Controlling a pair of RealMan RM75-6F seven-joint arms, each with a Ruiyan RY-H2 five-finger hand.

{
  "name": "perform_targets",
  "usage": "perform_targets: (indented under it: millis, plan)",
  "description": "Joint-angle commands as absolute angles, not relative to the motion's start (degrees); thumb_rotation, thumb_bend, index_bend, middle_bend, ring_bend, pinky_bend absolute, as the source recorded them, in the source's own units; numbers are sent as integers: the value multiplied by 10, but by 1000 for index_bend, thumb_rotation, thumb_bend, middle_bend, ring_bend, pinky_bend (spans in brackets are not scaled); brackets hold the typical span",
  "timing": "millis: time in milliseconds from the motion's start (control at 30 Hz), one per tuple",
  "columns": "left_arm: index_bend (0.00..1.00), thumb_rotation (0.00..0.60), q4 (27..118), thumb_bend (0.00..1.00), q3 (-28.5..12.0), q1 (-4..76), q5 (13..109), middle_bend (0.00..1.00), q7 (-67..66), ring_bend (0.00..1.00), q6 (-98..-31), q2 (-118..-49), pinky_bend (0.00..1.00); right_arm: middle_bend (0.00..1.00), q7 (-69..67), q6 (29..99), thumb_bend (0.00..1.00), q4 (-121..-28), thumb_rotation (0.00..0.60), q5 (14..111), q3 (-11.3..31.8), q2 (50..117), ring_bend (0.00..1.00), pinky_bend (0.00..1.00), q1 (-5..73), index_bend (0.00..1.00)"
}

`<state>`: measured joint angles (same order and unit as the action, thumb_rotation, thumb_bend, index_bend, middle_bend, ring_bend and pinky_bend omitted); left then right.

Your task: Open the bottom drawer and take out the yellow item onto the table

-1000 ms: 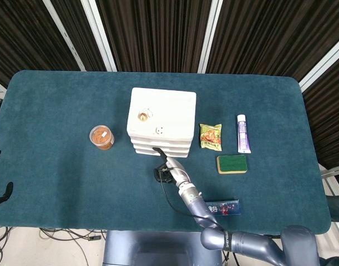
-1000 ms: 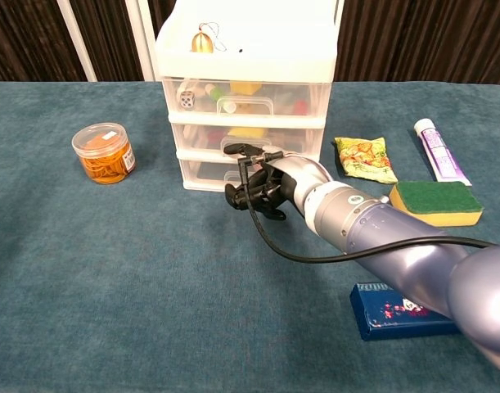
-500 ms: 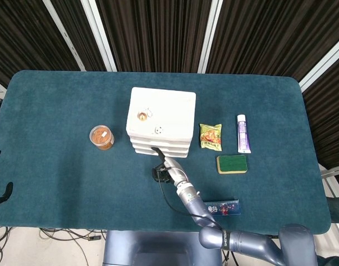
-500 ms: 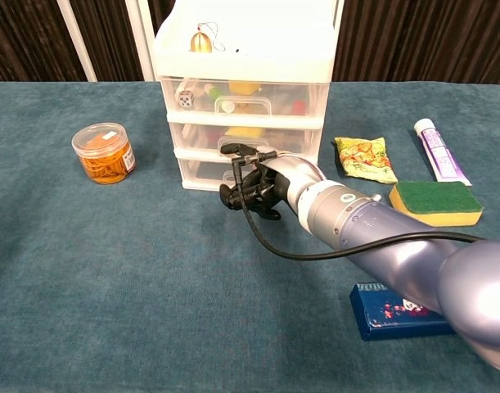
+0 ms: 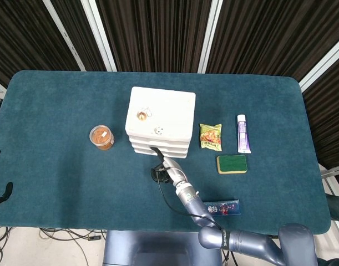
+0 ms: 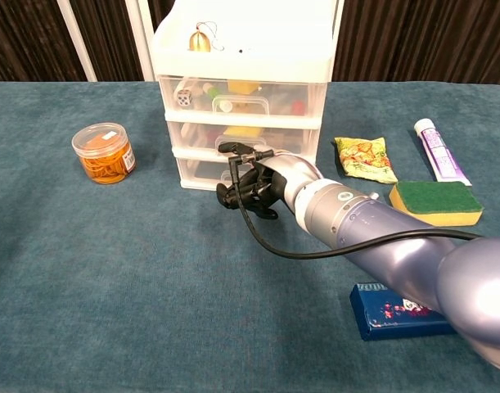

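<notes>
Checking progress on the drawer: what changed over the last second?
The right robot hand crept leftward along the front of the white plastic drawer unit; whether it grips anything is unclear. The unit nudged slightly left. Bottom drawer stays closed.

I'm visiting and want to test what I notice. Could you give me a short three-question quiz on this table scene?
1. True or false: the bottom drawer of the white drawer unit is pulled fully out.
2. Which lies nearest the green sponge? A) orange jar B) snack packet C) blue box
3. Fill in: the right hand is at the front of the ___ .

Key: 1 false. 2 B. 3 drawer unit.
</notes>
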<state>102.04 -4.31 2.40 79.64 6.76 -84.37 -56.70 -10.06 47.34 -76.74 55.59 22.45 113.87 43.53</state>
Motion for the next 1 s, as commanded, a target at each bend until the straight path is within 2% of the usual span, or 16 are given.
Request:
perform_targets:
  millis: [33,1000]
  plan:
    - [37,600,1020,405,-44,24,796,0,68,0,-844,-567,0,886,-100,473,640,-766,600,554,225,1139,916,944,436,71]
    - [38,600,1022,405,-44,25,793,0,64,0,-842,-566,0,887,-119,458,637,-787,600,578,207,1128,915,944,435,110]
